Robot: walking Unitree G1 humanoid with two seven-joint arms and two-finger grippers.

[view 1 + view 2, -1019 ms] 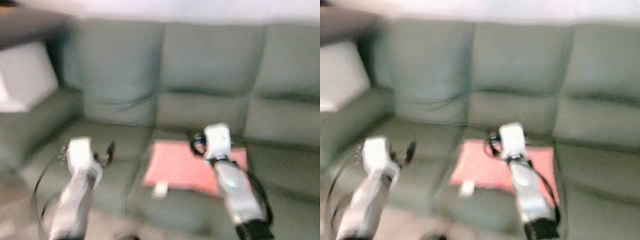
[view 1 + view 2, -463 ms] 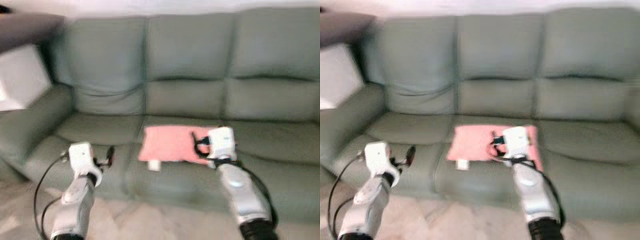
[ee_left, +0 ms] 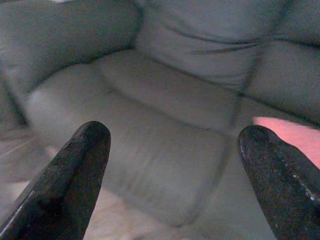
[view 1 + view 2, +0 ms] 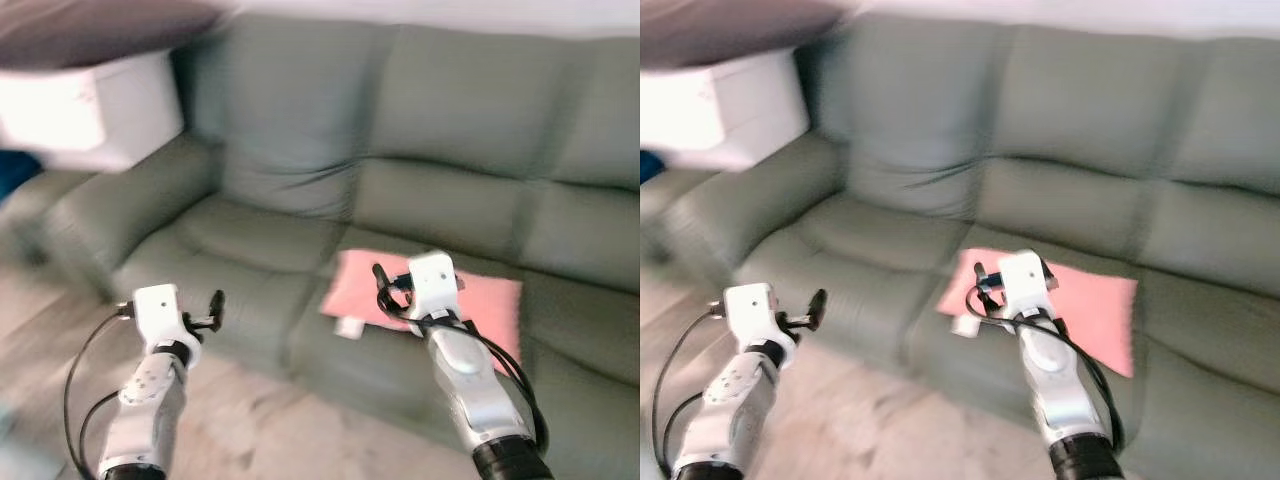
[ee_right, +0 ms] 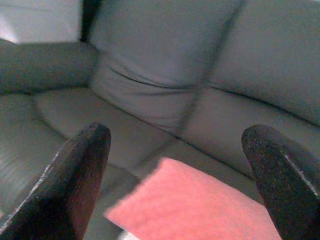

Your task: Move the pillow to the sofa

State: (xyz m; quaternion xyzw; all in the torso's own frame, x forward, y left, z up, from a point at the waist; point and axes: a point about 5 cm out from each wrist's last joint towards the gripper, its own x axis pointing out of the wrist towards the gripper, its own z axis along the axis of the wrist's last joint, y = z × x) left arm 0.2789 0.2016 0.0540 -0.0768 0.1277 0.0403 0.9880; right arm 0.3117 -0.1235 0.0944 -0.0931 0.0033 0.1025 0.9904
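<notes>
A flat pink pillow (image 4: 490,302) lies on the middle seat of the grey-green sofa (image 4: 300,150), with a small white tag (image 4: 348,327) at its front corner. My right gripper (image 4: 383,285) hovers open over the pillow's near left part, holding nothing. In the right wrist view the pillow (image 5: 195,205) lies below and between the spread fingers (image 5: 75,185). My left gripper (image 4: 214,306) is open in front of the sofa's left seat, away from the pillow. The left wrist view shows the pillow's edge (image 3: 295,135) beside one finger (image 3: 280,175).
A white box-like piece of furniture (image 4: 100,105) stands beyond the sofa's left armrest (image 4: 130,205). Pale marbled floor (image 4: 260,420) runs along the sofa's front. The whole picture is blurred.
The camera has swung and the sofa now sits further right and askew in the picture. The pillow stays on the seat. Both grippers stay open and empty.
</notes>
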